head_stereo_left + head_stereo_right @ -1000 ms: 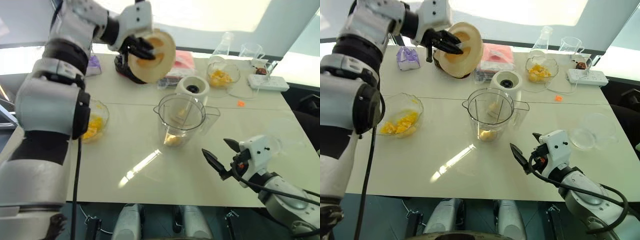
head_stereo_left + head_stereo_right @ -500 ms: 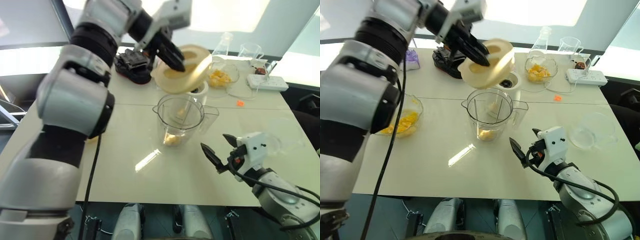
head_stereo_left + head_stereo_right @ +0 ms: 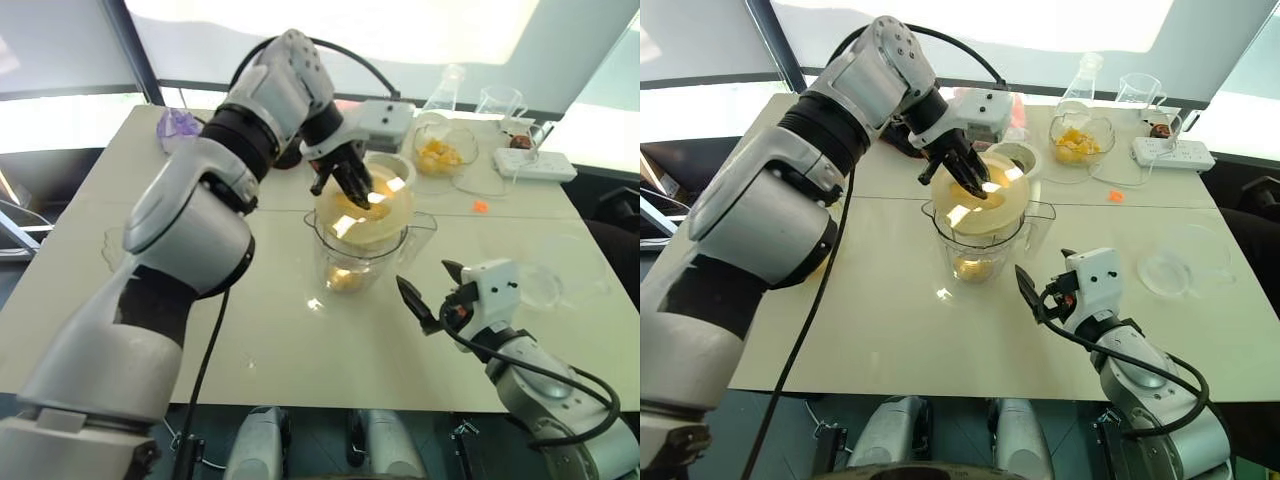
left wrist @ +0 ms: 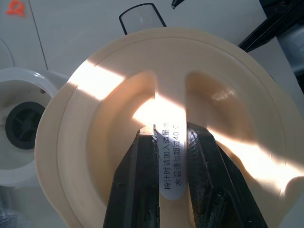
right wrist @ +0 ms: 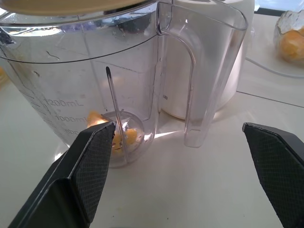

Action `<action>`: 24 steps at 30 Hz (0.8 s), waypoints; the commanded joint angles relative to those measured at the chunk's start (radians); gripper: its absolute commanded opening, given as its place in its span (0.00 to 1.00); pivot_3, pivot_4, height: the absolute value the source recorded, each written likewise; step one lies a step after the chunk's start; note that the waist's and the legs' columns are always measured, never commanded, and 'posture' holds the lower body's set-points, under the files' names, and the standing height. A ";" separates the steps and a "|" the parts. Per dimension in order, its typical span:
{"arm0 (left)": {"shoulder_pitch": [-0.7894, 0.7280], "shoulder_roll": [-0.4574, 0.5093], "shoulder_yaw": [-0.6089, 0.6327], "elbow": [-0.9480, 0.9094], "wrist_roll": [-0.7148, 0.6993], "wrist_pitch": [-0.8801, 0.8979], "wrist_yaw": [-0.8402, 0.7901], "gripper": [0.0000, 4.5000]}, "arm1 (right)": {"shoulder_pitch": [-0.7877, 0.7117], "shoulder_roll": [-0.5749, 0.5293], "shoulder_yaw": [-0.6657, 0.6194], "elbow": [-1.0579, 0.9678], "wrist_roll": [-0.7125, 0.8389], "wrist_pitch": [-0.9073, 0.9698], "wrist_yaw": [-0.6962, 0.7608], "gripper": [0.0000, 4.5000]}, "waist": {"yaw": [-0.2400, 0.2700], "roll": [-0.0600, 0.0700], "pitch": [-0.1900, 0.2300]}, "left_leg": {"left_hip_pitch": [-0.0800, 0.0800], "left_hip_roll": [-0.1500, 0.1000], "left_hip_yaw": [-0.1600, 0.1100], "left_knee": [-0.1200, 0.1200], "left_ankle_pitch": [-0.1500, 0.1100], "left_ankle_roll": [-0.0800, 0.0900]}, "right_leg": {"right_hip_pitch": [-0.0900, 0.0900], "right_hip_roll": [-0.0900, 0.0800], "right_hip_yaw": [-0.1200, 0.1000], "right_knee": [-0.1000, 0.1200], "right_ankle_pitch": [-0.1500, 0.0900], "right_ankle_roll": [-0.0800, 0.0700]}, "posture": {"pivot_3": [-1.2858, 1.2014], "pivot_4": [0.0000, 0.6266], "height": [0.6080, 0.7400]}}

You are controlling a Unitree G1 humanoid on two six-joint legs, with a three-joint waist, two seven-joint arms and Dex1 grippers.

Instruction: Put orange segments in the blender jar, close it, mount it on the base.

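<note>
Tally: blender jar (image 3: 975,255) 1, cream lid (image 3: 1006,196) 1, white base (image 4: 21,90) 1, bowls of orange pieces (image 3: 1080,140) 2, flask (image 3: 1087,78) 1, power strip (image 3: 1168,153) 1.

The blender jar (image 3: 980,250) stands mid-way on the bench (image 3: 880,330), with orange segments (image 3: 972,267) at its bottom and the lid (image 3: 985,200) over its mouth. The base (image 3: 1020,153) sits just behind it, and a bowl (image 3: 1081,140) farther back to the right.

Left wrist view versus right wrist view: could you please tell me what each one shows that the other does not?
Left wrist view: the top of the cream lid, its central rib with a printed label pinched by the left end effector. Right wrist view: the open right end effector, the clear wall of the jar and its handle, orange segments at its bottom, a bowl of fruit. Both: the lid's rim and the white base.
</note>
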State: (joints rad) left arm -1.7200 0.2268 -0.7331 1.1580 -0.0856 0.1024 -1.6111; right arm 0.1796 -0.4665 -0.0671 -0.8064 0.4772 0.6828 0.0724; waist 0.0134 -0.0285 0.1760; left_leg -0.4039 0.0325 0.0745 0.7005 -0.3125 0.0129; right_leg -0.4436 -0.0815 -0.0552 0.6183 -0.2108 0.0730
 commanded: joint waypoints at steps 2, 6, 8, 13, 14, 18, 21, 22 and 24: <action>-0.011 0.037 -0.098 -0.076 -0.105 0.018 -0.003 0.05 | -0.004 0.026 -0.002 -0.016 -0.038 -0.019 -0.001 1.00 | 0.000 0.000 0.000 | 0.000 0.000 0.000 0.000 0.000 0.000 | 0.000 0.000 0.000 0.000 0.000 0.000 | 0.52 0.24 1.00; -0.005 0.077 -0.199 -0.144 -0.152 0.016 -0.003 0.05 | -0.028 0.054 0.002 0.020 -0.074 -0.039 0.005 1.00 | -0.001 0.000 0.000 | 0.000 0.000 -0.001 0.000 0.000 0.000 | 0.000 0.000 0.000 0.001 0.000 0.000 | 0.52 0.24 1.00; 0.008 0.074 -0.219 -0.140 -0.142 -0.003 -0.003 0.05 | -0.057 0.066 0.014 0.055 -0.098 -0.056 0.013 1.00 | -0.001 0.001 0.000 | 0.000 0.000 -0.001 0.000 0.000 0.000 | 0.000 0.000 0.000 0.001 0.000 0.000 | 0.52 0.24 1.00; 0.057 0.057 -0.250 -0.134 -0.113 -0.038 -0.003 0.05 | -0.163 0.107 0.041 0.203 -0.155 -0.125 0.036 1.00 | -0.003 0.001 -0.001 | 0.001 0.000 0.000 0.000 0.000 0.000 | 0.000 0.001 0.001 0.001 0.000 0.000 | 0.52 0.24 1.00; 0.063 0.056 -0.249 -0.133 -0.114 -0.045 -0.003 0.05 | -0.174 0.109 0.047 0.221 -0.162 -0.136 0.050 1.00 | -0.002 0.002 -0.001 | 0.002 0.000 0.000 0.000 0.000 0.000 | 0.001 0.001 0.001 0.001 0.000 0.000 | 0.52 0.24 1.00; 0.074 0.051 -0.239 -0.121 -0.137 -0.046 -0.003 0.05 | -0.228 0.115 0.076 0.296 -0.188 -0.170 0.091 1.00 | -0.004 0.003 -0.001 | 0.002 0.000 0.000 0.000 0.000 0.000 | 0.001 0.001 0.001 0.001 0.000 0.000 | 0.52 0.24 1.00; 0.084 0.067 -0.233 -0.156 -0.230 -0.013 -0.003 0.05 | -0.266 0.130 0.090 0.377 -0.242 -0.213 0.081 1.00 | -0.006 0.003 -0.002 | 0.004 0.000 0.000 0.000 0.000 0.000 | 0.002 0.001 0.001 0.002 0.000 0.000 | 0.52 0.24 1.00; 0.088 0.073 -0.234 -0.163 -0.248 -0.008 -0.003 0.05 | -0.277 0.135 0.093 0.405 -0.265 -0.227 0.072 1.00 | -0.006 0.003 -0.002 | 0.005 0.000 0.000 0.000 0.000 0.000 | 0.003 0.001 0.001 0.002 0.000 0.000 | 0.52 0.24 1.00; 0.098 0.082 -0.237 -0.176 -0.264 -0.017 -0.003 0.05 | -0.291 0.154 0.091 0.447 -0.290 -0.258 0.062 1.00 | -0.005 0.003 -0.002 | 0.006 0.000 0.000 0.000 0.000 0.000 | 0.003 0.001 0.002 0.003 0.000 0.000 | 0.52 0.24 1.00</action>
State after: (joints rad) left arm -1.6483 0.3212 -0.9516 1.0075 -0.3144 0.0808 -1.5989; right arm -0.0947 -0.3276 0.0223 -0.3607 0.2070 0.4663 0.1407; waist 0.0082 -0.0254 0.1744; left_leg -0.3978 0.0328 0.0743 0.7001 -0.3124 0.0129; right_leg -0.4405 -0.0802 -0.0536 0.6212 -0.2109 0.0726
